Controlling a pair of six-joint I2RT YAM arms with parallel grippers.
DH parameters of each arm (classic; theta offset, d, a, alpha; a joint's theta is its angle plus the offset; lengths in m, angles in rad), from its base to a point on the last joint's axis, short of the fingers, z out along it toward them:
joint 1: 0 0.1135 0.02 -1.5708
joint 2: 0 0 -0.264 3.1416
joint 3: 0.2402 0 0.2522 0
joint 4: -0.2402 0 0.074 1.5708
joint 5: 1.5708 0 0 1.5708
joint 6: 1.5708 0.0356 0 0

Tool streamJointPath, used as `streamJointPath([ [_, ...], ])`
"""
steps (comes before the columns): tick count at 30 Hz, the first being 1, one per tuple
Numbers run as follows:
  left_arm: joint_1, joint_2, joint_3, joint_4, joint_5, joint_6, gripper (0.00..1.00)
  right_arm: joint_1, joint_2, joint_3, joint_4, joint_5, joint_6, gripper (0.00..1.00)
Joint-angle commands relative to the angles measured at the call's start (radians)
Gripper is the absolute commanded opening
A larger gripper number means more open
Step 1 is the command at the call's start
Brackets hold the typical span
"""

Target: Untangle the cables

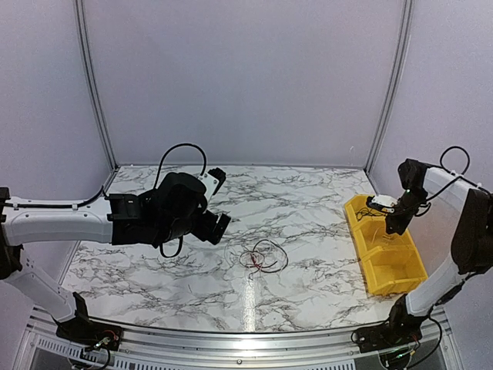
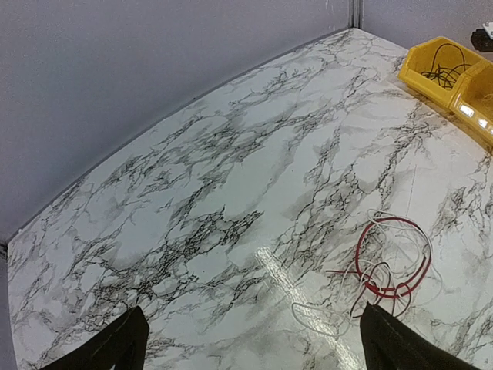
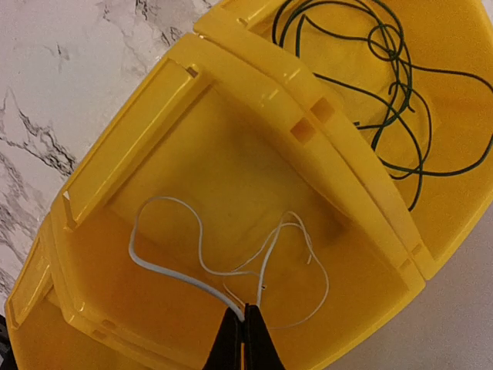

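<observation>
A small tangle of red, white and dark cables (image 1: 262, 258) lies on the marble table (image 1: 308, 200), right of centre. In the left wrist view the same red and white loops (image 2: 393, 266) lie just beyond the right fingertip (image 2: 400, 347). My left gripper (image 1: 222, 202) hovers to the left of the tangle, open and empty, with its jaws wide apart (image 2: 258, 351). My right gripper (image 3: 245, 331) is shut on a white cable (image 3: 166, 270) that hangs in loops over the middle compartment of a yellow bin (image 3: 216, 169). A dark cable (image 3: 394, 50) lies in the bin's far compartment.
The yellow bin (image 1: 383, 245) stands along the table's right edge, with my right gripper (image 1: 394, 225) above it. It shows at the top right of the left wrist view (image 2: 431, 58). Grey walls close the table at the back and sides.
</observation>
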Motion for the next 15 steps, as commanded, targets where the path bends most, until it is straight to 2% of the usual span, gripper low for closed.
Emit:
streamJointPath([
  [1,-0.002,-0.025,0.024,-0.020,-0.026,0.016,0.99,-0.007,0.030,-0.009,0.054,0.081,0.028,0.00],
  [9,-0.005,-0.021,0.024,-0.025,-0.015,0.022,0.99,-0.008,0.071,0.006,0.036,0.077,0.059,0.02],
  [13,-0.006,-0.017,0.023,-0.026,-0.012,0.022,0.99,-0.009,0.037,0.058,-0.022,0.089,0.067,0.28],
  [15,-0.006,-0.010,0.024,-0.026,-0.017,0.027,0.99,-0.008,0.012,0.090,-0.033,0.096,0.073,0.36],
])
